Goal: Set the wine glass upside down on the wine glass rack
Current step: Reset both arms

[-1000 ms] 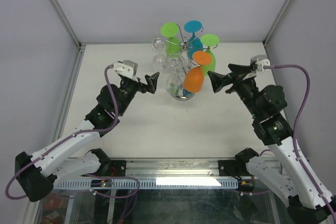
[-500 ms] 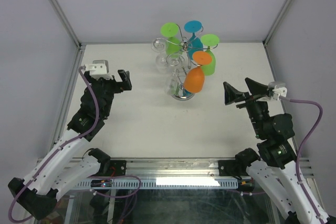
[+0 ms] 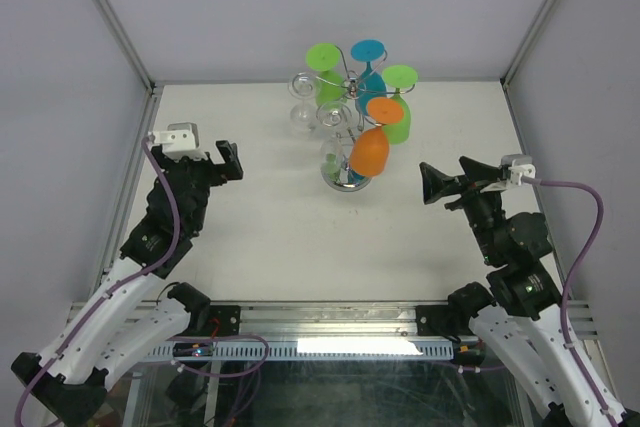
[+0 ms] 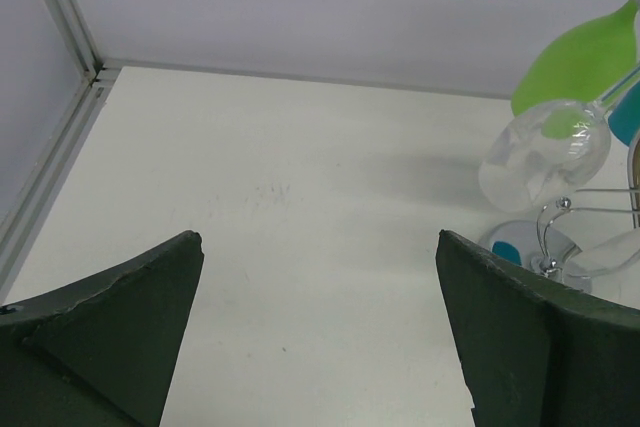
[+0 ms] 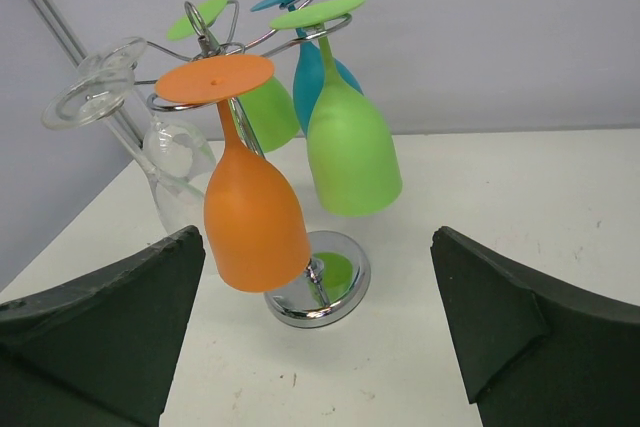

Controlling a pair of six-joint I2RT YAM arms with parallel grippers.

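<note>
The wine glass rack (image 3: 345, 179), a chrome stand with a round base (image 5: 318, 292), stands at the back middle of the table. Several wine glasses hang upside down from its arms: an orange one (image 5: 255, 212) nearest me, a green one (image 5: 350, 147), a blue one (image 5: 310, 77) and a clear one (image 4: 545, 152). My left gripper (image 3: 230, 162) is open and empty, well left of the rack, over bare table (image 4: 318, 237). My right gripper (image 3: 442, 173) is open and empty, to the right of the rack and facing it (image 5: 316, 237).
The white table (image 3: 280, 237) is bounded by a metal frame rail (image 3: 135, 162) on the left and grey walls behind. A second green glass (image 3: 323, 82) and a second clear glass (image 3: 303, 107) hang on the rack's far side.
Both arms have drawn back from the rack, the left one leftward and the right one rightward and nearer. Both stayed open and carry nothing. The glasses stayed on the rack.
</note>
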